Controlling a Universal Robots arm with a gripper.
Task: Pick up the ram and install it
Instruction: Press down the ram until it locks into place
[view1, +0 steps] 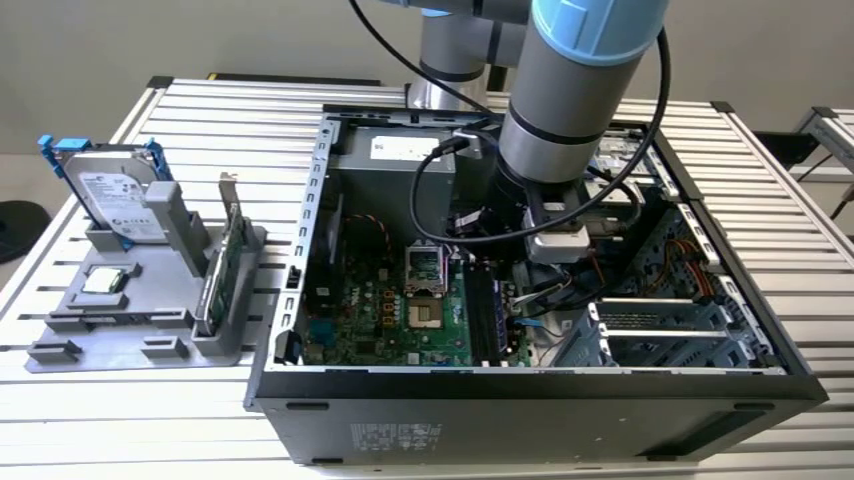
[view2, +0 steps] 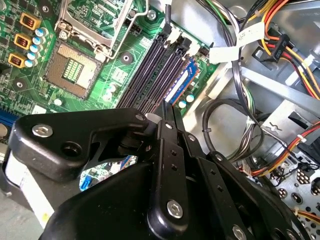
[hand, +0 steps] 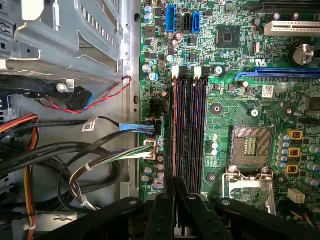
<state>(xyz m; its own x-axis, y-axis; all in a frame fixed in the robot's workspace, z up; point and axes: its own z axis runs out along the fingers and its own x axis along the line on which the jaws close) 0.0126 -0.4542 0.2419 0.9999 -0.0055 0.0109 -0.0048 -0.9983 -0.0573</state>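
Observation:
My gripper (view2: 167, 107) (hand: 173, 184) is down inside the open computer case (view1: 534, 385), with the fingertips drawn together just above the row of dark memory slots (hand: 192, 130) (view2: 147, 70). The ram (view2: 181, 80) shows in the second wrist view as a thin bluish strip with pale marks. It runs from the fingertips along the outermost slot, on the side towards the cables. Whether it is seated in that slot I cannot tell. In the exterior view the arm (view1: 567, 120) reaches down over the motherboard and hides the fingers.
The CPU socket (hand: 250, 145) (view2: 75, 67) lies beside the slots. Cable bundles (hand: 60, 160) (view2: 280, 45) crowd the far side of them. Outside the case, a grey tray (view1: 80, 350) holds a hard drive (view1: 114, 195) and a green card (view1: 227, 270).

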